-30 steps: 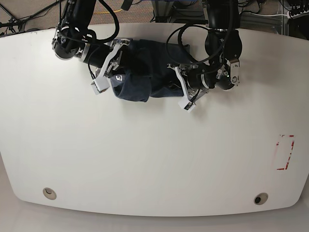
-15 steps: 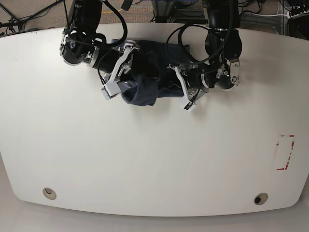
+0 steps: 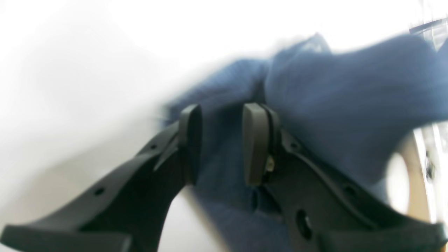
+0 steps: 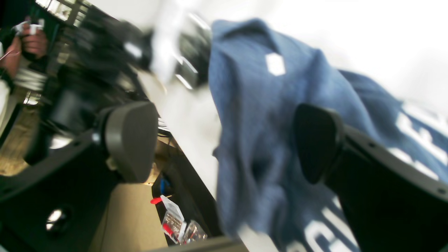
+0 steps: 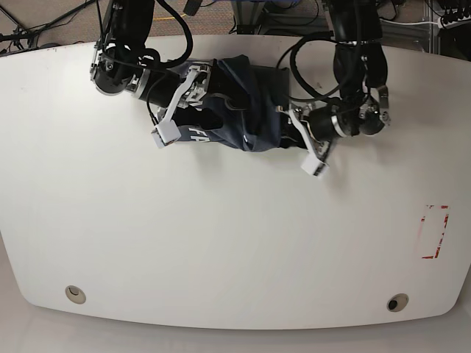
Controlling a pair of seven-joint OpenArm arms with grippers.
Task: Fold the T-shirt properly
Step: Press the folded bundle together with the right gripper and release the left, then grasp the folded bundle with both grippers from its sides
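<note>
White table (image 5: 221,235); T-shirt (image 5: 243,103) bunched between both arms.

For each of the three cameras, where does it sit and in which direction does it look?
Base: overhead, looking down at the white table; both arms, T-shirt.
Left wrist: on the left arm, looking along the left gripper into blue cloth.
Right wrist: on the right arm, looking past the right gripper at the lettered shirt.
Shared: the T-shirt.

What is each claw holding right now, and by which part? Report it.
Neither claw clearly holds anything. The left claw stands open with T-shirt fabric between its fingers, not pinched. The right claw gapes wide beside the cloth.
</note>
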